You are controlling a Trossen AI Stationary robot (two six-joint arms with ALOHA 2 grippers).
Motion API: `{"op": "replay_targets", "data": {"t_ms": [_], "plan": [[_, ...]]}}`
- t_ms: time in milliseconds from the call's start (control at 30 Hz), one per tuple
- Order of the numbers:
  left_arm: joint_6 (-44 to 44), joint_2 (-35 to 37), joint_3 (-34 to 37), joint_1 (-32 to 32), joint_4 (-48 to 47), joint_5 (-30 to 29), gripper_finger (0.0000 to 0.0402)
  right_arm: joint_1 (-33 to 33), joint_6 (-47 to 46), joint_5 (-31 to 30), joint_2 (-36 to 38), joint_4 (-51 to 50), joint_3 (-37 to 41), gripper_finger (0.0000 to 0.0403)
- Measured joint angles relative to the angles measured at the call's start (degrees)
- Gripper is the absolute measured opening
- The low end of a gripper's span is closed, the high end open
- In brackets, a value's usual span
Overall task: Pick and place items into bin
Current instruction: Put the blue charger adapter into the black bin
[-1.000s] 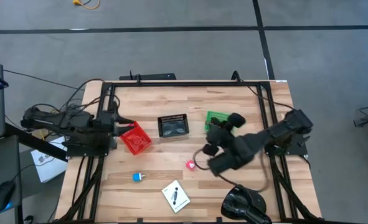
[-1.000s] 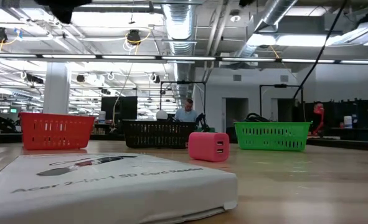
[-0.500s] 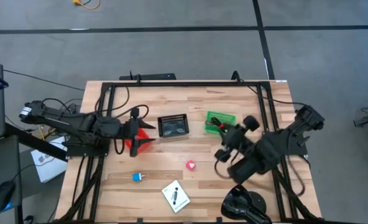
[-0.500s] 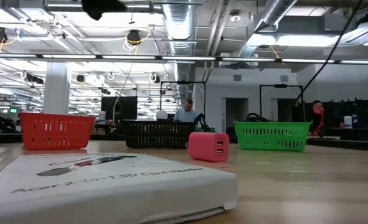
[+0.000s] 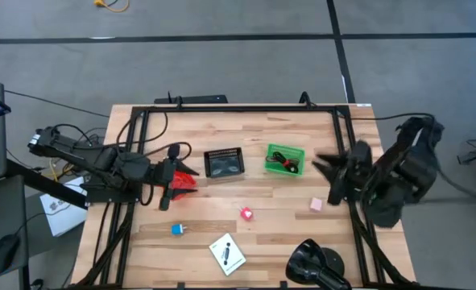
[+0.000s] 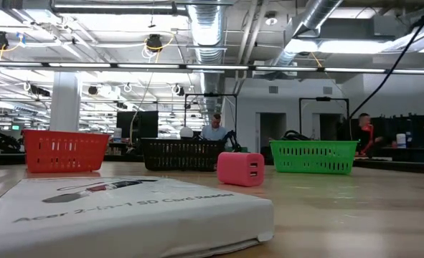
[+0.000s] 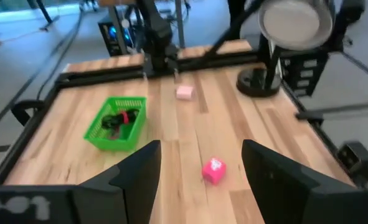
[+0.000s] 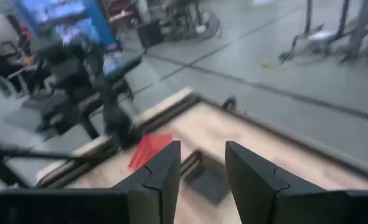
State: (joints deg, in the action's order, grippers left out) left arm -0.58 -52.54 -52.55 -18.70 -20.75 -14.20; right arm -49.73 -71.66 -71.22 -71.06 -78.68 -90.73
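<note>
My left gripper (image 5: 167, 179), open, sits left of centre. The pink-red piece (image 5: 246, 213) lies lower right of it, probably nearer than my open right gripper (image 5: 328, 171).

wooden table (image 5: 254, 229), three bins (image 5: 224, 163), small items (image 5: 246, 213)

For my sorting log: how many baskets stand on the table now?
3. The red basket is under the left gripper, the black basket in the middle, the green basket right of it. None seems hidden.
</note>
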Motion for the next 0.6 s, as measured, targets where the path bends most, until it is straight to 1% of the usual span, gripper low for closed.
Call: {"op": "replay_targets", "data": {"t_ms": [67, 167, 233, 300, 367, 433, 533, 600], "plan": [[-0.46, -0.10, 0.42, -0.66, -0.79, -0.02, 0.0215, -0.19, -3.41, 1.25, 1.50, -0.44, 3.74, 0.0119], [-1.40, -0.10, 1.29, -1.83, -1.56, 0.05, 0.0215, 0.68, -8.56, 1.48, 5.55, -2.42, 9.14, 0.0119], [-1.79, -0.10, 1.31, -2.47, -2.59, 0.12, 0.0215, 1.94, -13.01, 1.56, 8.73, -2.95, 13.63, 0.0119], [-2.45, -0.23, 1.31, -2.83, -3.30, 0.03, 0.0215, 4.24, -15.71, 3.51, 12.43, -1.99, 17.95, 0.0119], [-2.80, -0.59, 1.32, -3.12, -3.44, 0.00, 0.0214, 6.80, -17.40, 9.73, 15.52, 0.19, 22.14, 0.0119], [-2.82, -0.83, 1.33, -3.47, -3.19, -0.04, 0.0214, 9.12, -19.01, 17.26, 17.62, 2.95, 26.27, 0.0119], [-1.12, -1.85, 1.31, -3.47, -3.45, -0.75, 0.0214, 12.20, -20.99, 28.58, 18.61, 4.80, 31.79, 0.0118], [0.52, -2.77, 1.31, -3.46, -3.36, -1.97, 0.0214, 13.80, -24.45, 33.94, 18.61, 4.79, 35.16, 0.0118]]}}
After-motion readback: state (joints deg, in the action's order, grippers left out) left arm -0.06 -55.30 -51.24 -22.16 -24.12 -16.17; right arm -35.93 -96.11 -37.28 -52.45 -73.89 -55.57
